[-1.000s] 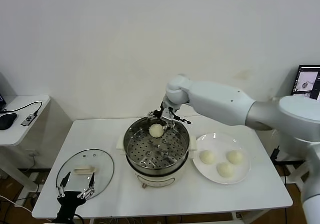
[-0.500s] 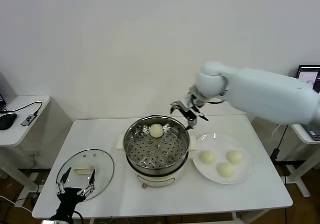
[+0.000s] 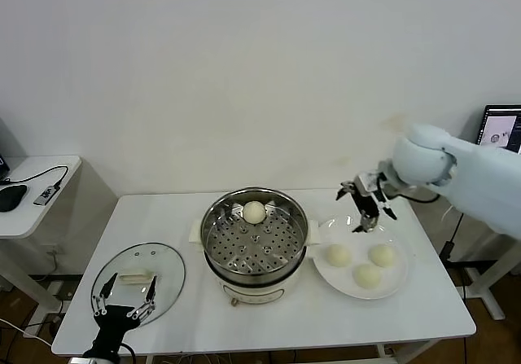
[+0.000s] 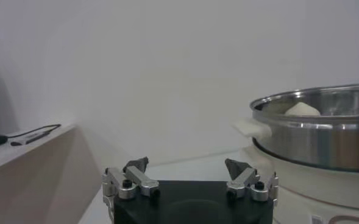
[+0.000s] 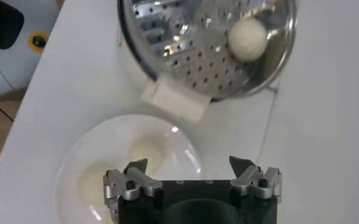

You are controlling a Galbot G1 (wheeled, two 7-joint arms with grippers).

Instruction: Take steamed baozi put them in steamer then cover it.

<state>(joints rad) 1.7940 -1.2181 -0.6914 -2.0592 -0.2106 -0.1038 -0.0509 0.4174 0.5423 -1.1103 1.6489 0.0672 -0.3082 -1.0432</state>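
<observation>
One baozi (image 3: 255, 212) lies at the back of the steamer (image 3: 255, 242) on its perforated tray; it also shows in the right wrist view (image 5: 247, 38). Three baozi (image 3: 337, 255) (image 3: 383, 255) (image 3: 367, 275) lie on the white plate (image 3: 400, 282). My right gripper (image 3: 364, 203) is open and empty, above the plate's far edge, to the right of the steamer. The glass cover (image 3: 165, 276) lies flat on the table at the front left. My left gripper (image 3: 124, 307) is open and empty at the cover's near edge.
The steamer's rim (image 4: 316, 103) fills one side of the left wrist view. A side table (image 3: 32, 186) with a cable and mouse stands at the far left. A monitor (image 3: 500, 129) is at the far right.
My right gripper has left the baozi in the steamer and swung right, from over the steamer's back rim to above the plate. The left arm barely moved.
</observation>
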